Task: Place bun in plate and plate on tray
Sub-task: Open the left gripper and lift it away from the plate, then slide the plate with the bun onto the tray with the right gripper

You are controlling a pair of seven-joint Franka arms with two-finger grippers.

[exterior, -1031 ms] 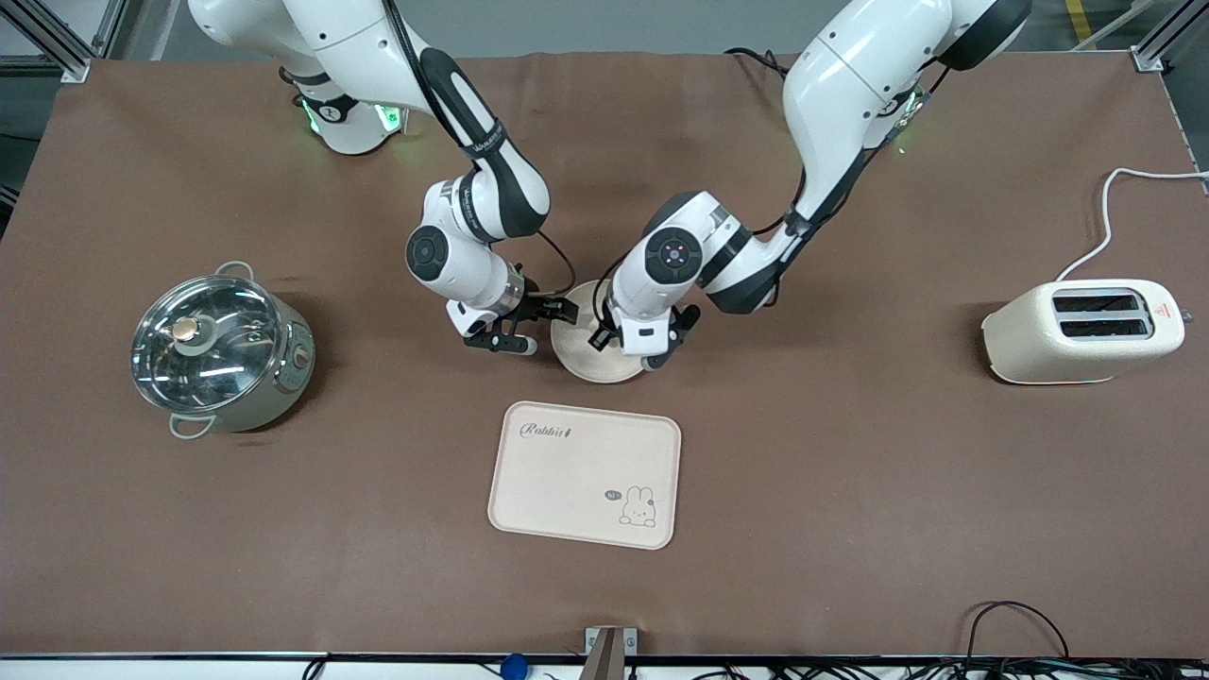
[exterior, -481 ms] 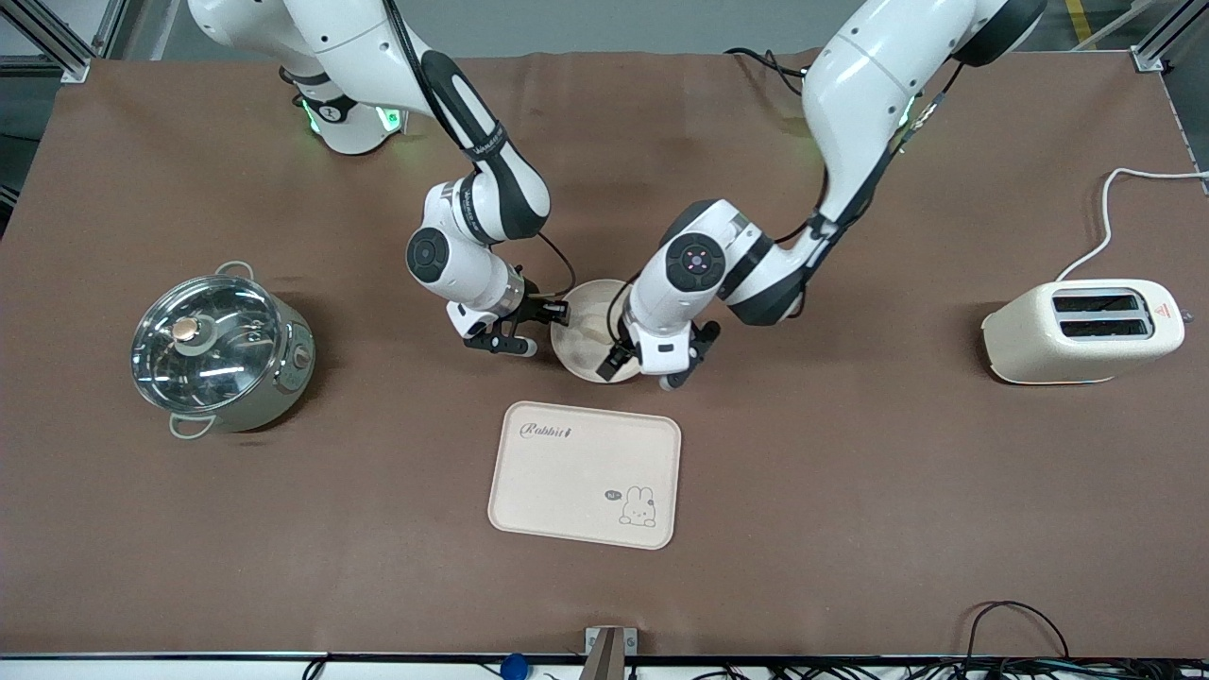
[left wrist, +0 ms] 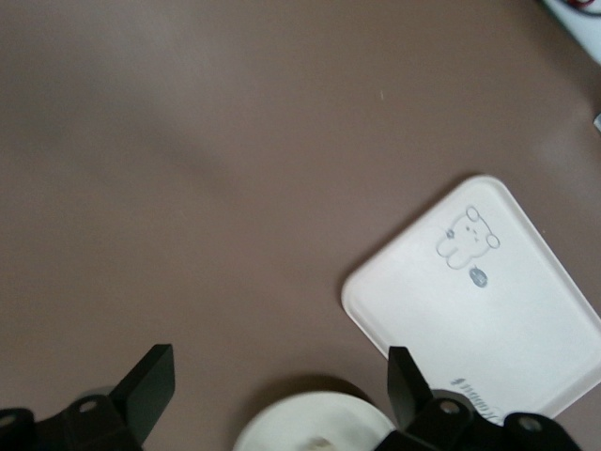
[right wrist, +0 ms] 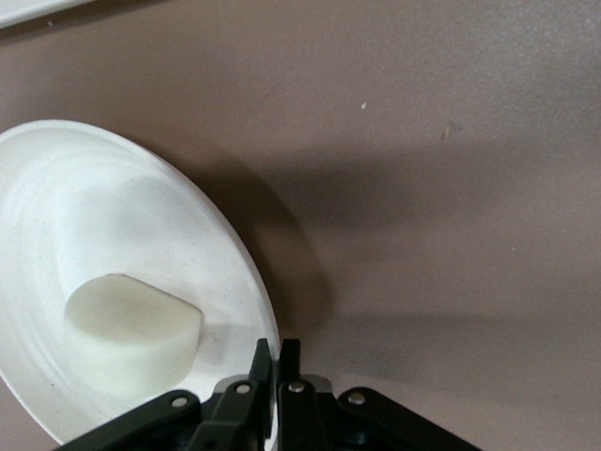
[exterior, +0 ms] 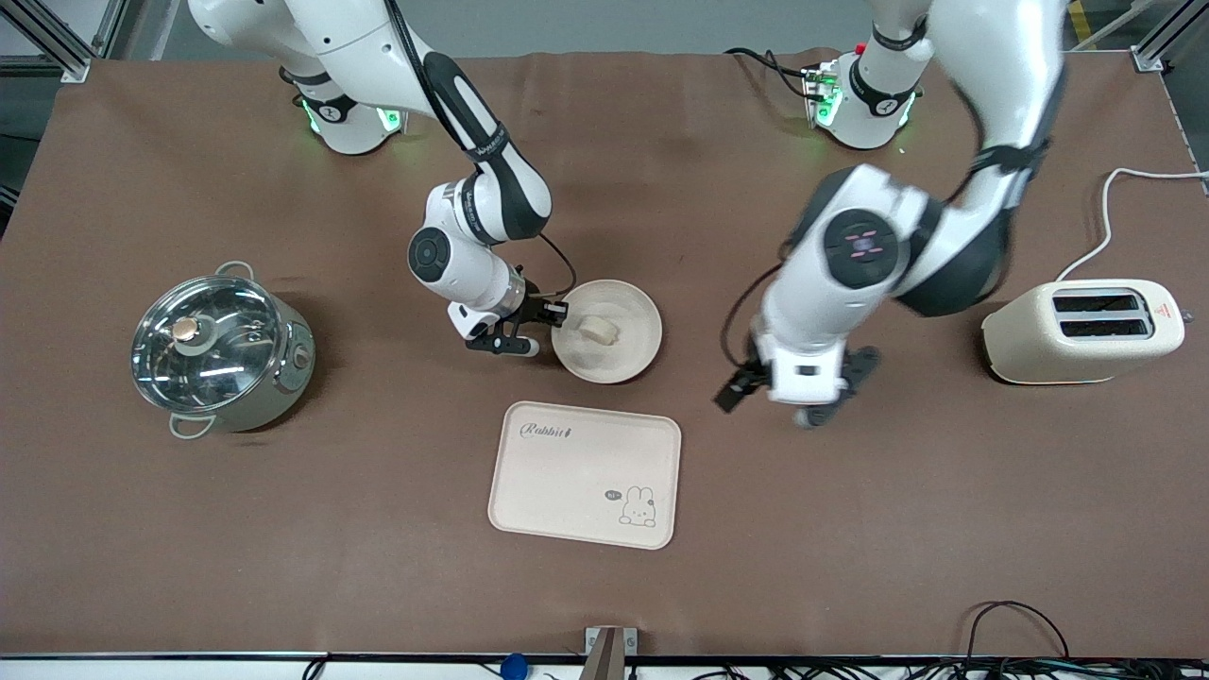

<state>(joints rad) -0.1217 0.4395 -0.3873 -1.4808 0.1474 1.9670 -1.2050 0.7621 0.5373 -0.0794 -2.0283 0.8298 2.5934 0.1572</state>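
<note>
Front view: the bun (exterior: 598, 329) lies in the plate (exterior: 633, 354), a little toward the right arm's side of its middle. The plate sits on the brown table (exterior: 897, 529), farther from the camera than the tray (exterior: 567, 477) and apart from it. The tray is bare, its "Rabbit" script at the corner nearest the plate and the rabbit drawing at the corner diagonally across from it. The right gripper (exterior: 553, 326) is at the plate's rim on the side toward the right arm's end of the table, its fingers clenched on that rim. The left gripper (exterior: 789, 401) hangs over bare table between the plate and the toaster (exterior: 1081, 331), its fingers spread apart with nothing between them. A lidded steel pot (exterior: 217, 351) stands toward the right arm's end of the table, well apart from both grippers.

Left wrist view: the left gripper's two fingers (left wrist: 146, 390) stand wide apart over brown table. Past the fingertips lies the tray (left wrist: 526, 329) with its rabbit drawing, and between the fingers the plate's rim (left wrist: 300, 418) shows at the picture's edge.

Right wrist view: the right gripper's fingertips (right wrist: 277, 362) are pressed together on the plate's rim (right wrist: 249, 272), one on each face of it. The bun (right wrist: 131, 329) rests inside the plate just beside the fingertips, not touching them. Brown table fills most of the rest, with a strip of the tray's edge at the top left corner.
</note>
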